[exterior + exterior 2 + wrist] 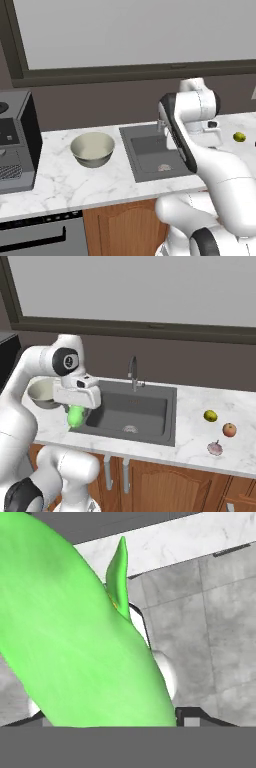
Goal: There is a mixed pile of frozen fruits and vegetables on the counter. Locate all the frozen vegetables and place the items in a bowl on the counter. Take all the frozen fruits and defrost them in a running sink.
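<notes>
Claw (pixel 76 417) pinching the green vegetable (pixel 75 416), hanging high in front of the sink's (pixel 145 406) middle. Bowl (pixel 42 396) well off to the claw's left, on the counter (pixel 200 448). Faucet (pixel 133 373) beyond the claw. Far right of the claw, past the sink: yellow-green fruit (pixel 210 416), red fruit (pixel 229 429), pinkish vegetable (pixel 215 448), lying near one another.

Kitchen, rendered, around me. White marble-veined tabletop (pixel 60 185) on wooden brown cabinets (pixel 165 481). Dark grey recessed sink (pixel 135 416) with curved metal faucet (pixel 133 373) at my 12 o'clock. Black coffee machine (pixel 15 140) at 9 o'clock, dark oven front (pixel 40 235) beneath. Wide window (pixel 135 286) above back wall.
</notes>
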You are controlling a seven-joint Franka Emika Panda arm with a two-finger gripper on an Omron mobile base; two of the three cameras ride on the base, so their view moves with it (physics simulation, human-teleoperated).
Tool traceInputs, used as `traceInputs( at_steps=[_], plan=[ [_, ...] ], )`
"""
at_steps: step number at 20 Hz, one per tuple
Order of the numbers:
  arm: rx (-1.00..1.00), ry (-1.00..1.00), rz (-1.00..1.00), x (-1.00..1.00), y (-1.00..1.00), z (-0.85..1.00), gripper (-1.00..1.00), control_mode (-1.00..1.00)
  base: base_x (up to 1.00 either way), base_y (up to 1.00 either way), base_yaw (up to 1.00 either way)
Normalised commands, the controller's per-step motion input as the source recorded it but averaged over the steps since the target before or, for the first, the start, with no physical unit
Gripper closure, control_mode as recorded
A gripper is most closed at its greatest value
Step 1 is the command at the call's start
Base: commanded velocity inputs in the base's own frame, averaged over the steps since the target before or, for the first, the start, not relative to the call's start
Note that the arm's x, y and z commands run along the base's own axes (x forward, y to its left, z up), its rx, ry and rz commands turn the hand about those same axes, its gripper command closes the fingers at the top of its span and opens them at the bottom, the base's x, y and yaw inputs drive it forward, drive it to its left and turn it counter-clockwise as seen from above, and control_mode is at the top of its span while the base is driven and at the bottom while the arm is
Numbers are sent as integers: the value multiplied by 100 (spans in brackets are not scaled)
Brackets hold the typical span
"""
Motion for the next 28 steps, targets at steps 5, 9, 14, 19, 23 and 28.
traceInputs(
  at_steps=[5,9,14,19,23,28],
  plan=[
    [2,-28,-11,7,68,0,100,-100,0,0,0],
    [0,-8,-9,40,73,4,100,-100,0,0,0],
    [-4,1,-6,15,51,36,100,-100,0,0,0],
    [-2,-2,-11,29,60,21,100,-100,0,0,0],
    [-1,-5,-14,43,72,2,100,-100,0,0,0],
    [0,-1,-14,64,50,-2,100,-100,0,0,0]
  ],
)
